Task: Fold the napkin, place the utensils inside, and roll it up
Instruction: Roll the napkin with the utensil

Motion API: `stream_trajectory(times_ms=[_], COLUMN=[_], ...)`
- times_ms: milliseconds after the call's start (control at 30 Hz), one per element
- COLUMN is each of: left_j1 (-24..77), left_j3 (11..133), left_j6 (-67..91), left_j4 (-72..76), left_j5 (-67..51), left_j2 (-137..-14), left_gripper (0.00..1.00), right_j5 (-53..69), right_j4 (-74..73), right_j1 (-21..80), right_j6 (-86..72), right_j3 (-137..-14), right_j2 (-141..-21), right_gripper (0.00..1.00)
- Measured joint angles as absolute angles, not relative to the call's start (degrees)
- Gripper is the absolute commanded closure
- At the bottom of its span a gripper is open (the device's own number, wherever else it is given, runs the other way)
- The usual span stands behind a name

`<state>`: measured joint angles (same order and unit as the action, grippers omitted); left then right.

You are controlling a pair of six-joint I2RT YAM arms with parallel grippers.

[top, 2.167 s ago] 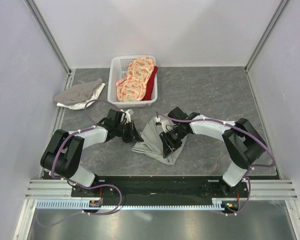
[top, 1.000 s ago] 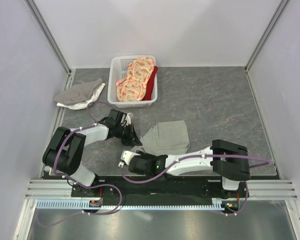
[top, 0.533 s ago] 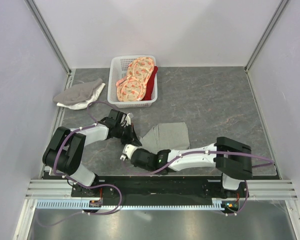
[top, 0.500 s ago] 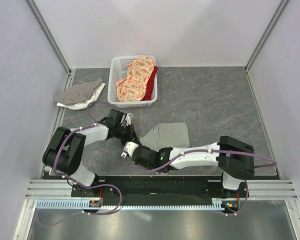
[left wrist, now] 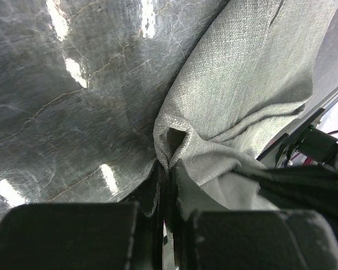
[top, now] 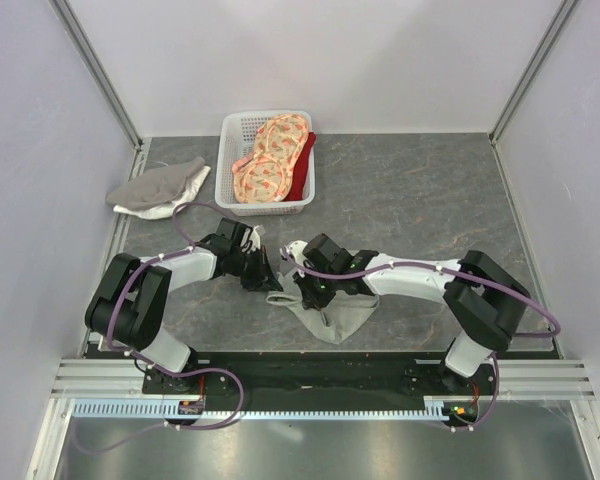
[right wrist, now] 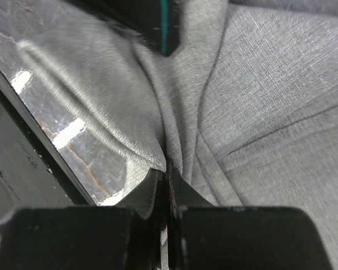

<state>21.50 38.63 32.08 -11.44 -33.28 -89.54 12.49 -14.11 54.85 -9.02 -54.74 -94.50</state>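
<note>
Front middle: grey-green thin cloth napkin (top: 330,318) on dark stone table (top: 430,200).
Behind it, left: white plastic basket (top: 262,207), orange-pink patterned cloths (top: 272,158) inside.
Left of basket: small grey-and-white cloth (top: 160,188) on table.

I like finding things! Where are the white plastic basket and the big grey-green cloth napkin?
white plastic basket (top: 230,150): top view, on its left wall.
grey-green cloth napkin (top: 332,320): top view, on its near corner.

Black-and-white jointed arms (top: 185,268), looping purple cables (top: 192,204)

Basket (top: 265,207), grey-and-white cloth (top: 160,188) at far left
</note>
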Motion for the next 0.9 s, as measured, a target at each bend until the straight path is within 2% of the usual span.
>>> stream_trajectory(times_ms=[233,333,367,467,567,667,900], left_j1=[21.61,21.61,21.61,21.61,21.61,21.63,21.61], left_j3=[38.61,38.61,38.61,38.61,38.70,38.92,38.76], left_j6=[32.05,32.03,31.90,31.00,30.39,30.15,29.85], left_j4=[-11.49,-11.57,-11.75,-13.26,-14.96,-16.69,-20.43], left_j5=[-33.39,-33.32,-33.19,-32.45,-30.85,-28.21,-18.90], left_j2=[-89.54,-89.41,-89.17,-87.20,-83.94,-80.34,-69.76], left_gripper=[0.98,0.79,0.68,0.47,0.34,0.29,0.28], right_j5=[20.01,22.11,22.59,23.24,23.51,23.73,24.38], right_j4=[-11.11,-10.72,-10.50,-9.63,-8.95,-8.27,-6.94], right_j1=[51.40,50.65,50.48,50.41,50.41,50.41,50.41], right_j6=[-11.18,-12.19,-12.45,-12.97,-13.39,-13.58,-13.78], right_j3=[-54.43,-54.54,-54.57,-54.57,-54.57,-54.57,-54.57], right_j2=[-99.90,-100.66,-100.86,-101.30,-101.56,-101.84,-102.41], right_gripper=[1.00,1.00,1.00,1.00,1.00,1.00,1.00])
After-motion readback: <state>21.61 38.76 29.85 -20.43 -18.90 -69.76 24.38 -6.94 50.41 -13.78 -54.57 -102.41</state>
